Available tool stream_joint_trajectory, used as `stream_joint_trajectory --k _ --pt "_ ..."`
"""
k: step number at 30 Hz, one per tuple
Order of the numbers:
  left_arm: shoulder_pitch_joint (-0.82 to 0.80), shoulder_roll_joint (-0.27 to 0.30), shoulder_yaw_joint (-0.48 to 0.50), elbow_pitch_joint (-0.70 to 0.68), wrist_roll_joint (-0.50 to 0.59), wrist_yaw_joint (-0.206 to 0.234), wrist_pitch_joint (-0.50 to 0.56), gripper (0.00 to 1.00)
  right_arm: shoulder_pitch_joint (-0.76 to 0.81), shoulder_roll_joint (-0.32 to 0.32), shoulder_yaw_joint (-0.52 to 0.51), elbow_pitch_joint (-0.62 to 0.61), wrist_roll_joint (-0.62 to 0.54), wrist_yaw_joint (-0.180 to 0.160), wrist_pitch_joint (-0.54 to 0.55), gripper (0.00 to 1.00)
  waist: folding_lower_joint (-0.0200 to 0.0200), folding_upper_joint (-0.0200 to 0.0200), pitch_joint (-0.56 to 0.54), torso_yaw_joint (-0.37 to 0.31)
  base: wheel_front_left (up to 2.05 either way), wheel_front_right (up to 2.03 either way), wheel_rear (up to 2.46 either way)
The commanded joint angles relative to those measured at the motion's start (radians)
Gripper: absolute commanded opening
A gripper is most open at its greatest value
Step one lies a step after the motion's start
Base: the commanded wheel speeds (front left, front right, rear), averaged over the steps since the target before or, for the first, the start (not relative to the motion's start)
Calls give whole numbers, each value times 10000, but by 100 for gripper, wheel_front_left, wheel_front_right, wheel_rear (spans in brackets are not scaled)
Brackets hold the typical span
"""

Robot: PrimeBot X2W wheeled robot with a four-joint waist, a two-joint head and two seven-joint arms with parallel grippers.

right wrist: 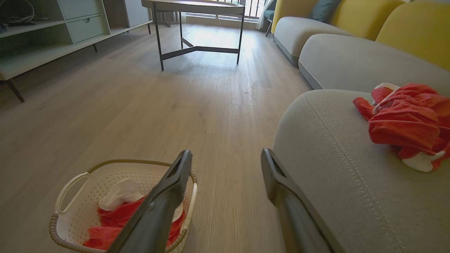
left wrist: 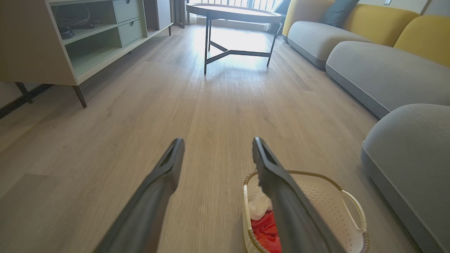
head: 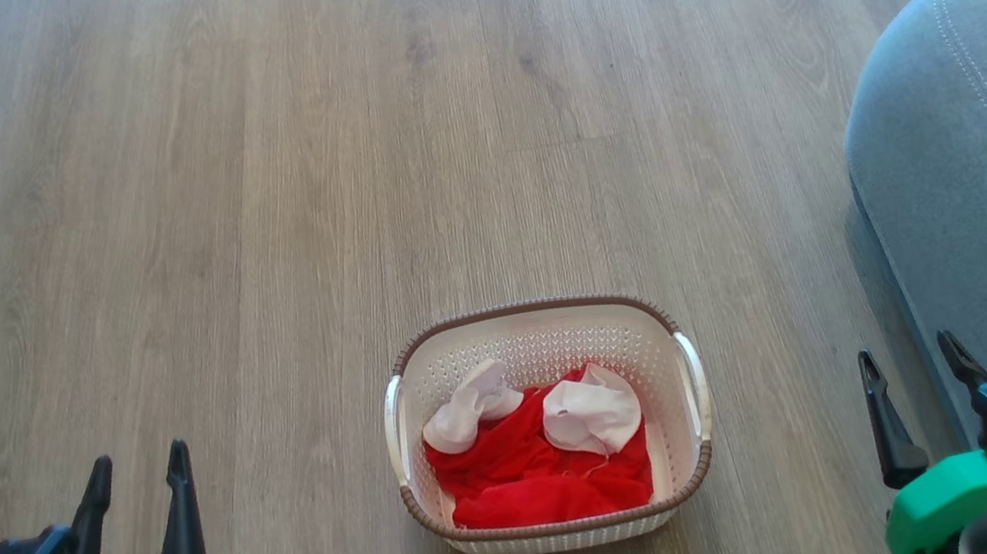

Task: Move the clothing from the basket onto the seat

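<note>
the left pincer (head: 138, 461) is spread wide, its two dark fingers apart with nothing between them; the right pincer (head: 905, 349) is spread in the same way and is also empty; both hang above the wooden floor (head: 426, 126); the basket (head: 535, 351) stands on the floor between the two pincers, to the right of the left one and to the left of the right one, well apart from both and a little ahead of their fingertips; the clothing (head: 529, 479) lies crumpled inside the basket, the red part on the side nearer to the pincers and two white parts on top, toward the far wall; in the left wrist view the right-hand finger hides a part of the basket; in the right wrist view the left-hand finger does the same; the seat (head: 981, 161) is close beside the right pincer, on its right, and stretches ahead of it, with its rounded edge and pale stitching turned toward the pincer; a second red garment (right wrist: 404, 119) with white parts lies on the seat, ahead and to the right of the right pincer, apart from it; far ahead of both pincers a round table (left wrist: 232, 12) on dark legs stands on the floor; a low shelf unit (left wrist: 70, 42) is ahead and to the left of the left pincer.
</note>
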Motion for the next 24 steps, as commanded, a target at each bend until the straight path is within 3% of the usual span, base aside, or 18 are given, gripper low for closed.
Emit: stream_joint_trajectory --k 1,12,24 --pt "-395 35 650 -192 226 -149 -95 100 -431 -72 230 -248 70 69 -151 100 1 -1 18 -6 0 0 0" --pt "-416 -474 1187 -34 830 -676 -95 100 -562 -69 220 -281 112 69 -173 100 1 -1 143 -8 0 0 0" --pt "-617 -760 1408 7 1197 -963 -95 100 -720 -69 261 -437 101 69 -175 100 1 -1 543 -162 0 0 0"
